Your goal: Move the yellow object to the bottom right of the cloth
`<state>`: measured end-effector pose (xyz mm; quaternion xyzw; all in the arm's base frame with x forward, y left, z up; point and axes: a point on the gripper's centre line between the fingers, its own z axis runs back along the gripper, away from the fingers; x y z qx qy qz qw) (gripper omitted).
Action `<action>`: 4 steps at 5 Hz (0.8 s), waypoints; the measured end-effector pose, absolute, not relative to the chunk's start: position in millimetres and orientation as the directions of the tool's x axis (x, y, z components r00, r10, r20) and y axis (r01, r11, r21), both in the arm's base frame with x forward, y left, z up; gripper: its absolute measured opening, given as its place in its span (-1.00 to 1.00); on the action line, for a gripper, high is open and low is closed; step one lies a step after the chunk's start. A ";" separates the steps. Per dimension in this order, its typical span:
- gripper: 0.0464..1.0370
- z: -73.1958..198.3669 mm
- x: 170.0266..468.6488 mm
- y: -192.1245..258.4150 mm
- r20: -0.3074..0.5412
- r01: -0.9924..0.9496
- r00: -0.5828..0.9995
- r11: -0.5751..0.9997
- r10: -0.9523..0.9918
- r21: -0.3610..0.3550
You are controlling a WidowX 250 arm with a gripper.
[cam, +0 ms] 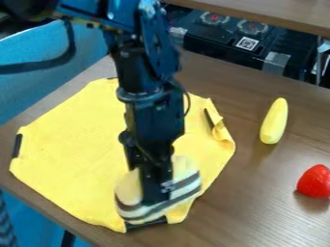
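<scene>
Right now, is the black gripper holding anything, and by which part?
Can't tell: the gripper sits at the middle of the rounded, cream, grey-striped object, grip unclear.

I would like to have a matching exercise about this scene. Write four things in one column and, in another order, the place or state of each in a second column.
Things
1. Yellow cloth
2. Long yellow object
3. Red object
4. Striped object

Place or state
A. Nearest to the picture's right edge
B. At the gripper, over the cloth's lower part
C. Spread on the table, folded up at its right side
D. Right of the cloth, higher in the picture than the red object

Pairs: 1-C, 2-D, 3-A, 4-B
</scene>
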<state>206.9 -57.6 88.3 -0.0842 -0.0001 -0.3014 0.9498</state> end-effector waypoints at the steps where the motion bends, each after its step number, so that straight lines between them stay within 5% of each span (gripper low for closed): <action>1: 0.22 85.2 219.5 -45.8 -0.046 0.691 0.715 0.715 -0.698 -0.104; 2: 0.22 82.2 233.8 -43.8 -0.037 0.804 0.582 0.581 -0.812 -0.123; 3: 0.22 77.7 242.1 -33.6 -0.078 0.839 0.536 0.540 -0.841 -0.064; 4: 0.22 70.1 245.5 -23.9 -0.072 0.824 0.556 0.561 -0.828 -0.080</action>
